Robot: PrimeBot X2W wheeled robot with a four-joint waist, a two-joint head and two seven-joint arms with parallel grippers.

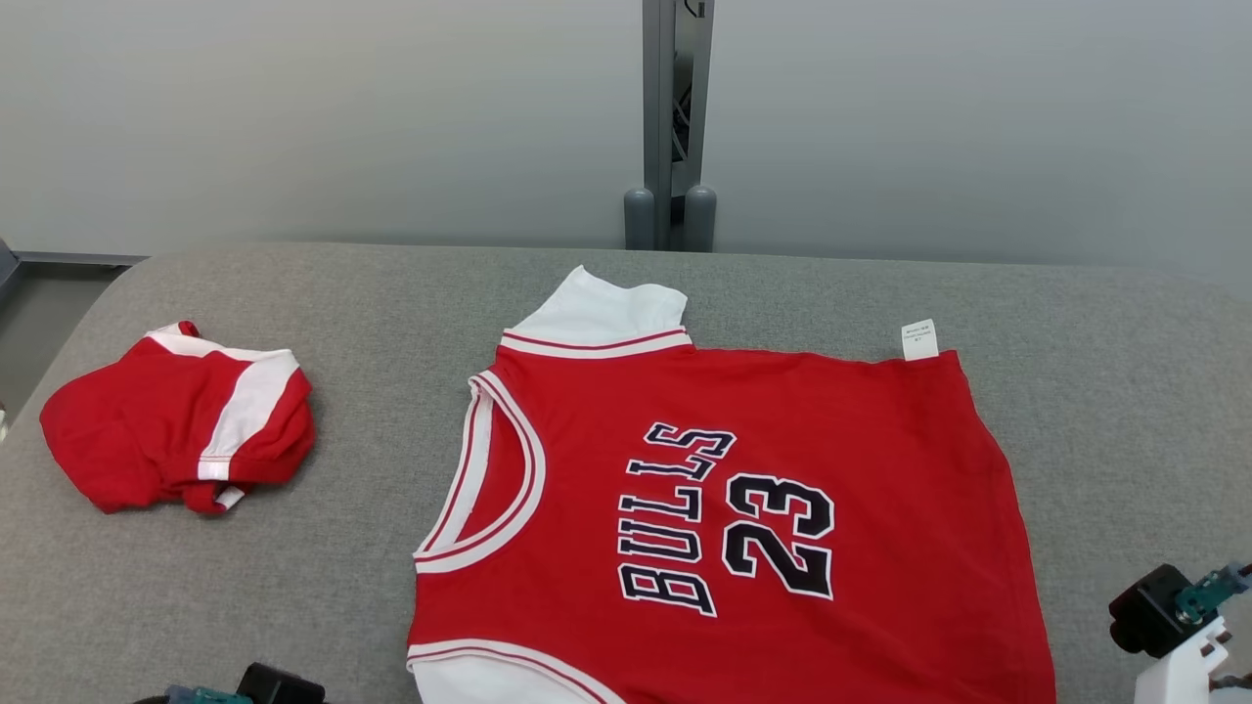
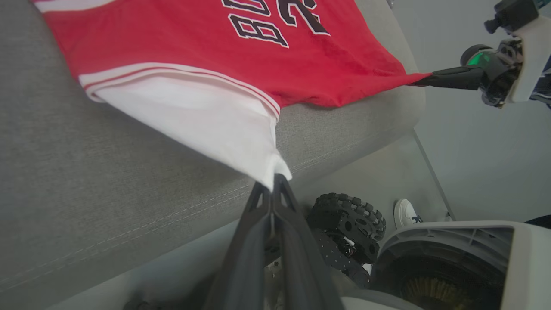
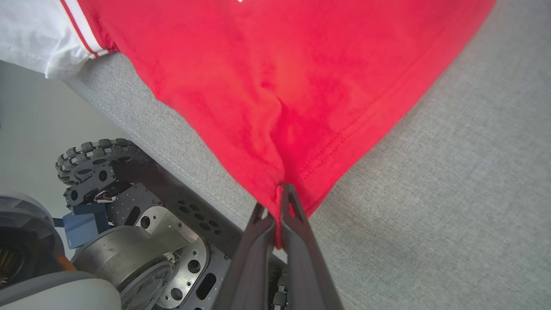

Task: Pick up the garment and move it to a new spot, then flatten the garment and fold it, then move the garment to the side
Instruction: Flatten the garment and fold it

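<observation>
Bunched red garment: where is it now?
Head view, far left on the grey table: the bunched red garment lies clear of the spread Bulls jersey, on its left.

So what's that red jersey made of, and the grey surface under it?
The red jersey looks like soft knit fabric, matte: it drapes and creases, with stitched hems. The grey surface seems a woven upholstery cloth over padding, judging by its flecked texture, rounded edge and seam line.

Dark slender jaws, knobby black wheel [image 2: 348,217], perforated chassis [image 3: 181,203], pale-grey shell [image 2: 447,234].
</observation>
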